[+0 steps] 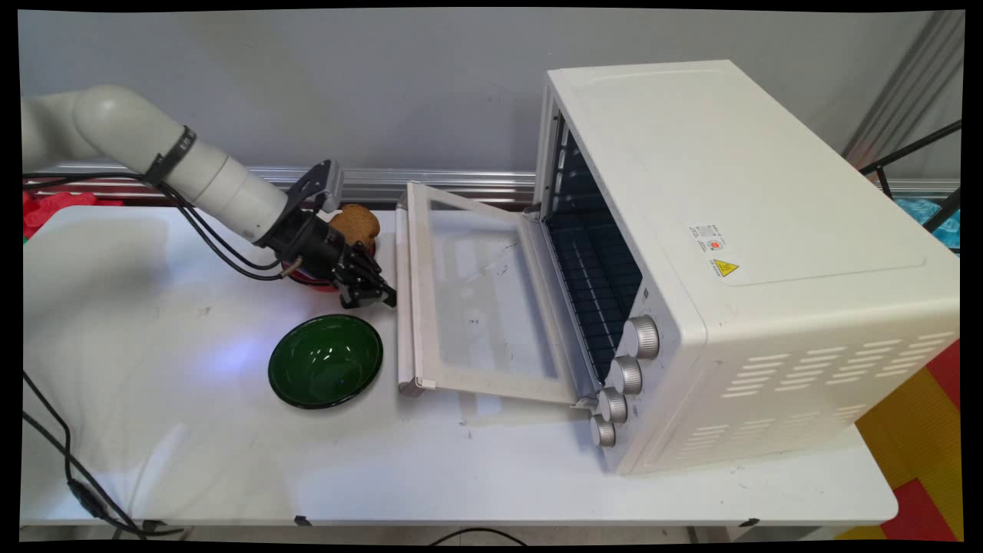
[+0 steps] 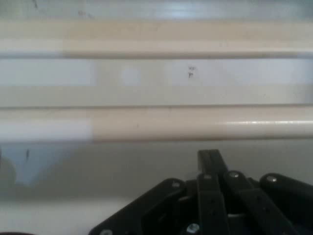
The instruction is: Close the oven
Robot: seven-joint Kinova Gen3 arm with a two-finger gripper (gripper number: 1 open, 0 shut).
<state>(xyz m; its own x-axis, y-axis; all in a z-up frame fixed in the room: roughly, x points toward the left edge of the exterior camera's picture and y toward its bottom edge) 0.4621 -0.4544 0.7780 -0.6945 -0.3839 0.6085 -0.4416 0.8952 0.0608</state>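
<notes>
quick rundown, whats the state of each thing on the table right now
oven door: fully open, lying flat
oven: cavity shows only a wire rack
green bowl: upright, empty
bread: sitting in a red dish behind the arm
tool: fingers shut, holding nothing, close to the door's handle bar

This looks like a robotics lab or test room rather than a lived-in kitchen. A white toaster oven [image 1: 737, 253] stands alone at the right end of a plain white table [image 1: 230, 461], its door dropped open, with a green bowl [image 1: 326, 361] near the table's middle. A bare grey wall [image 1: 307, 84] with a metal rail [image 1: 445, 183] runs behind the far edge, loose black cables [image 1: 69, 468] hang over the near left corner, and coloured foam mats [image 1: 921, 430] (red and yellow) cover the floor at the right.
</notes>
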